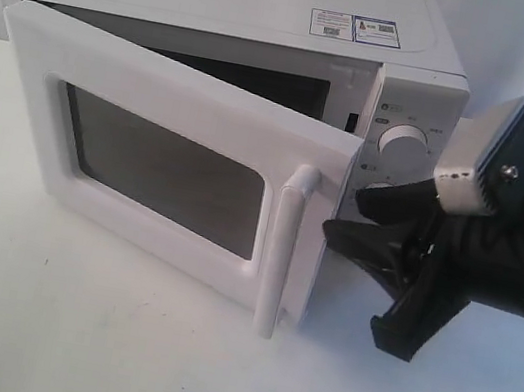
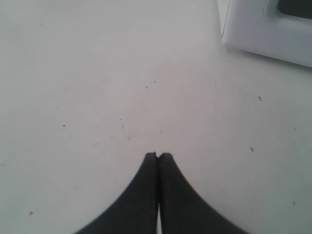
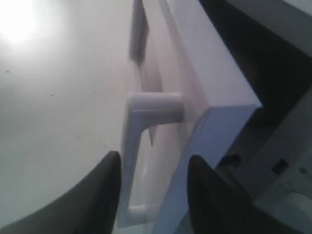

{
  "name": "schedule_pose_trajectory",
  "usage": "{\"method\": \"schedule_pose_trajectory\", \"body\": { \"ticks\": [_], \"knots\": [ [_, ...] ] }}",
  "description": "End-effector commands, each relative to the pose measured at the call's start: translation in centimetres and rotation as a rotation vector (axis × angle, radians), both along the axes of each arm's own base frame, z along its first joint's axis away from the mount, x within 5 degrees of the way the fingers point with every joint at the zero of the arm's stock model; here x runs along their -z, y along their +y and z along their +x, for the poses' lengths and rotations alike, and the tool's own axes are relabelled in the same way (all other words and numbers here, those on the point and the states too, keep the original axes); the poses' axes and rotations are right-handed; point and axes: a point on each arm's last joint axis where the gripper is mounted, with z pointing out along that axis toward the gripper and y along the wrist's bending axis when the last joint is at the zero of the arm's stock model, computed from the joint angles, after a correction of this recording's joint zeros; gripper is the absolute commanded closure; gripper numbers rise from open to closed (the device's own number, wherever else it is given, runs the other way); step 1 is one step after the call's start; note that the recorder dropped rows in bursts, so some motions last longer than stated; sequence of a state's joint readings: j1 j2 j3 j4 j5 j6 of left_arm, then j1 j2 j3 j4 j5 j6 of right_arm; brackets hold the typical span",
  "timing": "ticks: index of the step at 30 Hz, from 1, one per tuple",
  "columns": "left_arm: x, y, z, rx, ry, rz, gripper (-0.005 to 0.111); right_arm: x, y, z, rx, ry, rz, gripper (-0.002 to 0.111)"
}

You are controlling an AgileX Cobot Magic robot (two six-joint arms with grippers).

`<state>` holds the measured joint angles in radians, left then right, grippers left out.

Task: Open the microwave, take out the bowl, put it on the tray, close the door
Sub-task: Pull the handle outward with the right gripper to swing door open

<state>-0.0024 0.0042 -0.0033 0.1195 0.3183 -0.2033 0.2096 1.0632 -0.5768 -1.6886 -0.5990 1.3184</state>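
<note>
Door handle sits just beside the spread right claw.

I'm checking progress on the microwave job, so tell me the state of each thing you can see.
door, partly open.
handle, beside the right pincer, contact unclear.
right pincer, open, beside the handle.
left pincer, shut, holding nothing, above the table.
bowl, not visible; the microwave interior is too dark to tell.
</note>
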Motion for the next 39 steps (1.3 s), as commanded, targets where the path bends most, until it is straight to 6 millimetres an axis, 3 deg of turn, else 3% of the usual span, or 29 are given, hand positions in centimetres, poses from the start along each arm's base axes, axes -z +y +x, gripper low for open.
{"method": "schedule_pose_trajectory", "body": {
  "ticks": [1, 7, 11, 15, 21, 27, 32, 39],
  "knots": [
    [0.2, 0.0, -0.1, -0.002, 0.014, -0.009, 0.107, -1.0, -1.0, -0.2, 0.133, -0.018, 0.015, 0.081],
    [0.2, 0.0, -0.1, -0.002, 0.014, -0.009, 0.107, -0.6, -2.8, 1.7, 0.401, -0.027, -0.001, 0.108],
    [0.2, 0.0, -0.1, -0.002, 0.014, -0.009, 0.107, 0.3, -2.5, 3.4, 0.426, -0.011, 0.010, 0.108],
    [0.2, 0.0, -0.1, -0.002, 0.014, -0.009, 0.107, 0.9, -1.3, 5.7, 0.343, -0.080, 0.069, 0.108],
    [0.2, 0.0, -0.1, -0.002, 0.014, -0.009, 0.107, 2.4, -1.3, 8.0, 0.403, -0.124, 0.080, 0.108],
    [0.2, 0.0, -0.1, -0.002, 0.014, -0.009, 0.107, 4.0, -0.5, 7.7, 0.282, -0.059, 0.010, 0.108],
    [0.2, 0.0, -0.1, -0.002, 0.014, -0.009, 0.107, 3.8, 1.0, 6.5, 0.082, -0.024, 0.074, 0.108],
    [0.2, 0.0, -0.1, -0.002, 0.014, -0.009, 0.107, 3.2, 2.2, 5.2, -0.065, 0.059, 0.197, 0.108]
  ]
}}
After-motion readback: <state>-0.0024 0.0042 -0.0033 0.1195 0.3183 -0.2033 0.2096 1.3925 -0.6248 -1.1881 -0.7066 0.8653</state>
